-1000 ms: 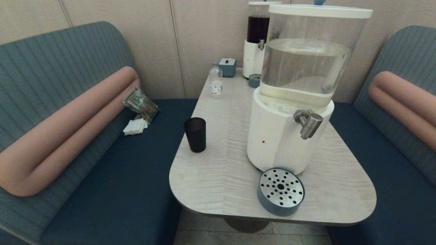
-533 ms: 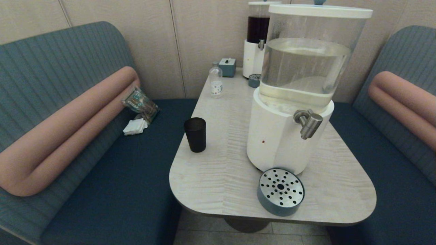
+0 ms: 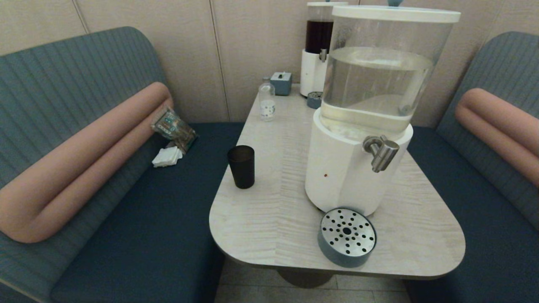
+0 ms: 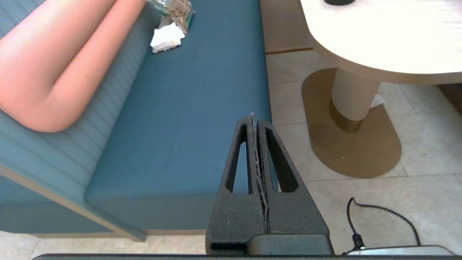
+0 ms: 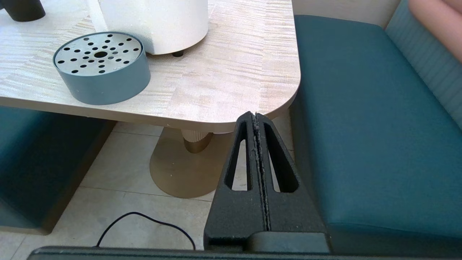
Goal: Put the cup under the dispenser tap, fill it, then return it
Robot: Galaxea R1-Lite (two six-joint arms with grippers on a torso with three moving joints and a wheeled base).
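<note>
The dark smoky-black cup [image 3: 241, 166] stands upright near the table's left edge, apart from the dispenser. The brushed-silver dispenser tap [image 3: 382, 152] juts from the white base of the big clear-tank dispenser [image 3: 362, 113]. Beneath and in front of it lies a round blue-grey drip tray [image 3: 347, 237] with a perforated metal top, also in the right wrist view as the drip tray [image 5: 102, 66]. My left gripper [image 4: 254, 117] is shut and empty, low beside the left bench. My right gripper [image 5: 255, 115] is shut and empty, below the table's near right corner. Neither arm shows in the head view.
A small clear bottle [image 3: 266, 103], a small blue box [image 3: 281, 82] and a slim dark-liquid dispenser [image 3: 316, 46] stand at the table's far end. Blue benches [image 3: 139, 219] flank the table [image 3: 269, 219]. A packet and napkins [image 3: 170, 143] lie on the left bench. Cables run on the floor.
</note>
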